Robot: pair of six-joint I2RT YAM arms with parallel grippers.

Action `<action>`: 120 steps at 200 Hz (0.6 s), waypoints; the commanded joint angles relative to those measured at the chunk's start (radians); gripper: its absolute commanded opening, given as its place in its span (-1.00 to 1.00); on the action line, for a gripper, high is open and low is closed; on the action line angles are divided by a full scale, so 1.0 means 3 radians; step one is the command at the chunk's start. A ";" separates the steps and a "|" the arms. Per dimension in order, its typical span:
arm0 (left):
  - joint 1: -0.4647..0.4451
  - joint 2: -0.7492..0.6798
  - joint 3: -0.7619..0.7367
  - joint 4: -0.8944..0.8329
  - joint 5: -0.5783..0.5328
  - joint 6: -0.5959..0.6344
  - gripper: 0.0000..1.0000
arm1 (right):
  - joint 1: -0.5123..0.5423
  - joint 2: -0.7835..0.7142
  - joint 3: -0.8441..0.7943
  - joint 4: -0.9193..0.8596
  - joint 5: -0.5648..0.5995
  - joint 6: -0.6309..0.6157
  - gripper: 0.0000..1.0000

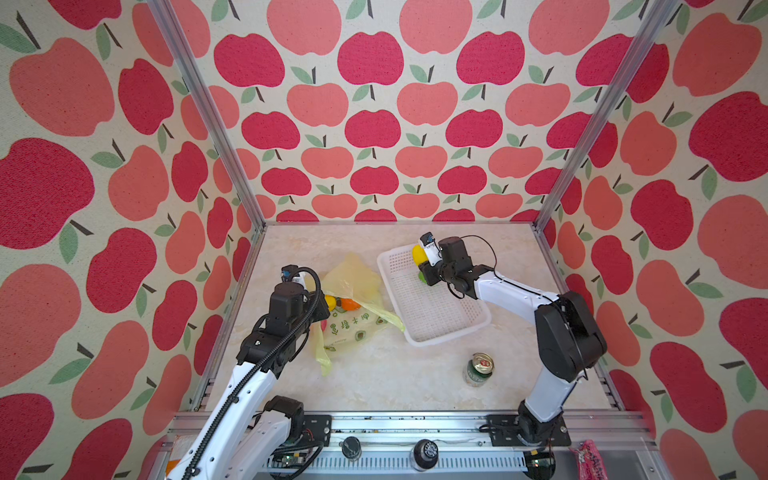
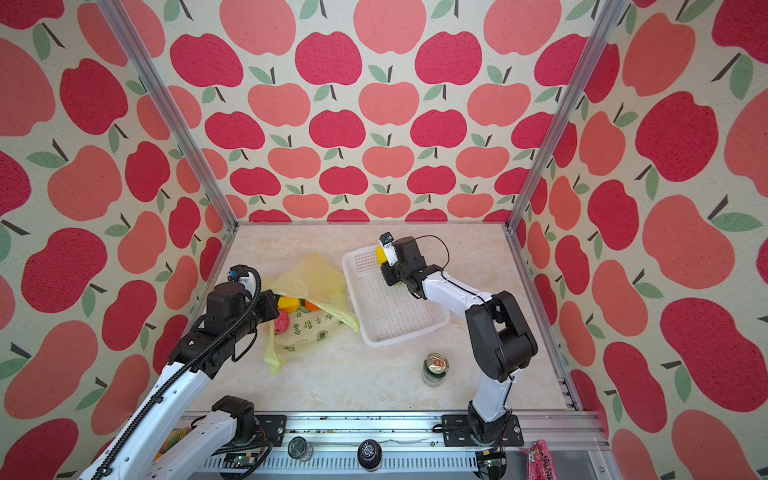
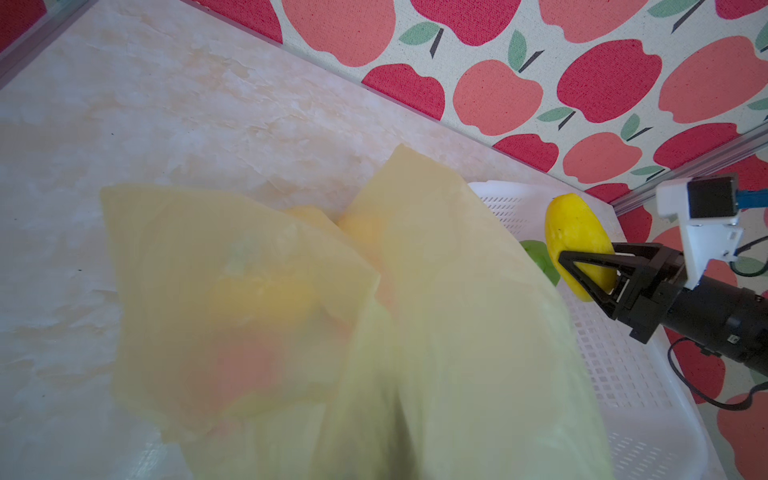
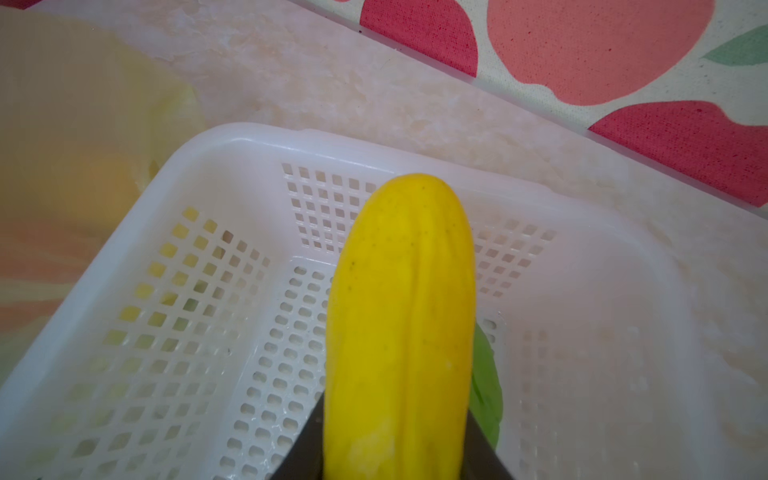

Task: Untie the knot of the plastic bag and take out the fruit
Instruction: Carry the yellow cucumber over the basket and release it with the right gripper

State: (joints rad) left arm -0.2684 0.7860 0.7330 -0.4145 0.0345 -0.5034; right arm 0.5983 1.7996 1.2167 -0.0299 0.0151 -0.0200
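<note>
Robot test booth (lab rig), aluminium frame posts (image 1: pixel 208 116), apple-print walls (image 1: pixel 374 124), marble-look tabletop (image 1: pixel 374 382)

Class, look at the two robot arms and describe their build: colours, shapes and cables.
Both the left arm and the right arm have white link shells with bulky black joint housings. A black corrugated conduit runs along the left arm; a thin black cable loops by the right wrist. The right gripper has black, triangular open-frame fingers, and a white bracket carries a small black camera.
</note>
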 commanded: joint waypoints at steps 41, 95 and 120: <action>0.0033 0.0025 0.0048 0.0043 0.0090 0.0006 -1.00 | 0.0128 0.0364 0.0423 -0.0475 -0.0209 0.0197 -0.45; 0.0035 -0.0092 0.0057 0.0000 0.0034 0.0021 -1.00 | 0.0118 0.0618 0.0740 -0.0975 0.0138 0.0230 -0.43; 0.0034 -0.0089 0.0062 -0.0002 0.0037 0.0024 -1.00 | 0.0119 0.0752 0.0886 -0.1135 0.0245 0.0240 -0.39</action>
State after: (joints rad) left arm -0.2638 0.7689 0.7330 -0.4152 0.0452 -0.5034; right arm 0.6346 1.9869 1.4212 -0.2733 0.0341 0.0288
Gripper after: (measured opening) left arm 0.046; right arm 0.333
